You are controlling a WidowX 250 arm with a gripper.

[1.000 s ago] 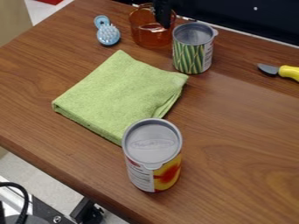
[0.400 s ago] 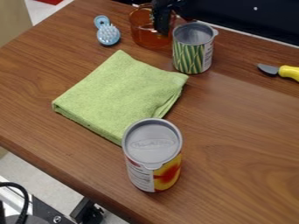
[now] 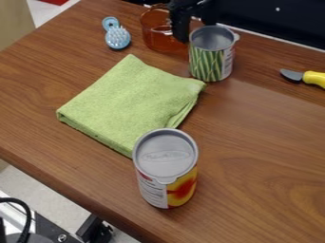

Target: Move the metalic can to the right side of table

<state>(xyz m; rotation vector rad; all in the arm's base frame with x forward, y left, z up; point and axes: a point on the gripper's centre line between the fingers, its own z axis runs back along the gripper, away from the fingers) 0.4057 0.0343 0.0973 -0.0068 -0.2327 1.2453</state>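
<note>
- Target item: upright cylindrical can with green and pale-yellow diagonal stripes and a grey top (image 3: 213, 57). Position: far part of the counter, upper centre of the view.
- Can top: smooth, dull grey, recessed within a raised circular rim; a small grey tab projects at the right.
- Can wall: slanted stripes on the part facing the camera; a white panel with small dark print on the right.
- Claw (image 3: 184, 31): black, located at the rim of the striped can, on its upper-left side. Whether it is released, clenched or grasping the can cannot be told.
- Transparent amber cup (image 3: 158, 35): just left of the can, partly behind the claw.
- Folded light-green cloth towel (image 3: 130, 102): lies flat; one corner is near the can's base. Contact cannot be determined.
- Upright yellow, red and white can with a grey lid (image 3: 166, 166): near edge of the brown wood-grain counter (image 3: 266, 156), beside the towel.
- Light-blue brush (image 3: 118, 38): left of the cup.
- Yellow-handled tool with a grey blade (image 3: 312, 79): far right.
</note>
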